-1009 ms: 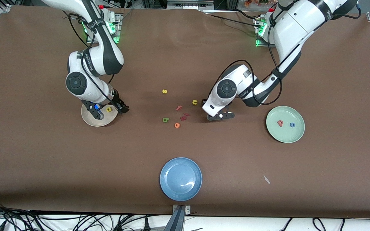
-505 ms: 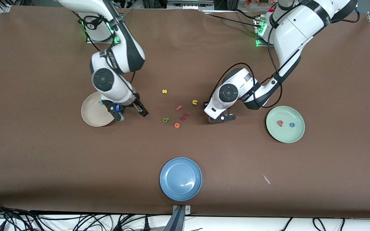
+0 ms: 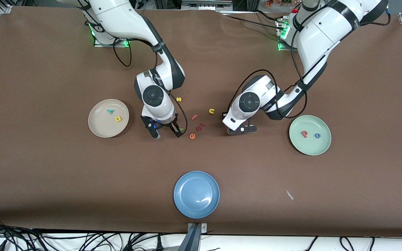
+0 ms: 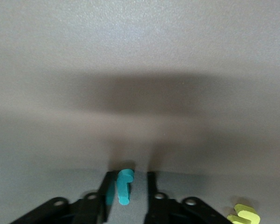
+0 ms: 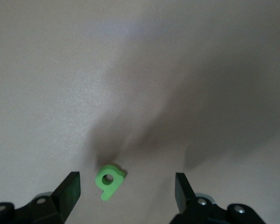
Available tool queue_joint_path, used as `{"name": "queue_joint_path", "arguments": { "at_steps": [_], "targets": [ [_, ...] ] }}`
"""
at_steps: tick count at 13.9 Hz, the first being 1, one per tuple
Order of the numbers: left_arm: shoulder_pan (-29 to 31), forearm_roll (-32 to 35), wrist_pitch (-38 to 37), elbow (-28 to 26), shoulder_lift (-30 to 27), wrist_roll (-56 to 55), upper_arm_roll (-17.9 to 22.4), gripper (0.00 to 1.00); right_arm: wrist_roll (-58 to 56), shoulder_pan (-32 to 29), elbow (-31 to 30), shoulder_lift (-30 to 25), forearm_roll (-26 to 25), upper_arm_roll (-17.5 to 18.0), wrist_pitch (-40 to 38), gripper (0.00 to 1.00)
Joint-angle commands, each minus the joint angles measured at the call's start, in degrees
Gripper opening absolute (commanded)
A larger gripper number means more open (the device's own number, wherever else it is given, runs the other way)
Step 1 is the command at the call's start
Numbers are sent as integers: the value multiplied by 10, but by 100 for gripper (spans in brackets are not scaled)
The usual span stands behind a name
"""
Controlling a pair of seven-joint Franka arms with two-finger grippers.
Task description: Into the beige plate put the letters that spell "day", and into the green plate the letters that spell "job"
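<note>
**A:** How many plates?

**B:** Three: the beige plate (image 3: 98, 129) toward the right arm's end, the green plate (image 3: 321, 148) toward the left arm's end, and a blue plate (image 3: 196, 209) nearest the front camera.

**A:** And letters in them?

**B:** Two each in two of them. The beige plate holds a teal y (image 3: 110, 111) and a yellow a (image 3: 118, 119). The green plate holds a pinkish-red p (image 3: 304, 133) and a blue ring o (image 3: 317, 135). The blue plate holds none.

**A:** Loose on the table?

**B:** Between the two outer plates lie a yellow s (image 3: 178, 99), a yellow n (image 3: 211, 111), a pink f (image 3: 194, 117), an orange e (image 3: 192, 136), and two reddish bits between f and e that I can't read.

**A:** The d?

**B:** The d (image 5: 108, 181) is small, bright green, flat on the table beside the e. The right gripper (image 3: 167, 132) is over it, jaws spread wide to either side, not touching it.

**A:** The left gripper?

**B:** The left gripper (image 3: 242, 130) is low at the table near the n, with the teal j (image 4: 124, 185) right at it. Whether it clamps the j, I can't tell.
</note>
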Motion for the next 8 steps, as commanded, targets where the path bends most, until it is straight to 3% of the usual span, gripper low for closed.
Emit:
{"name": "queue_joint_path", "arguments": {
  "at_steps": [1, 3, 6, 8],
  "targets": [
    [-1, -7, -7, 9, 2, 4, 1, 0, 23, 2, 17, 17, 6, 8, 24, 87],
    [6, -13, -14, 10, -9, 3, -1, 0, 24, 2, 18, 23, 5, 9, 30, 82],
    [56, -23, -97, 15, -64, 13, -23, 0, 23, 4, 25, 32, 5, 11, 32, 73],
    [120, -28, -149, 16, -88, 48, -44, 0, 23, 5, 25, 32, 5, 12, 32, 56]
  ]
}}
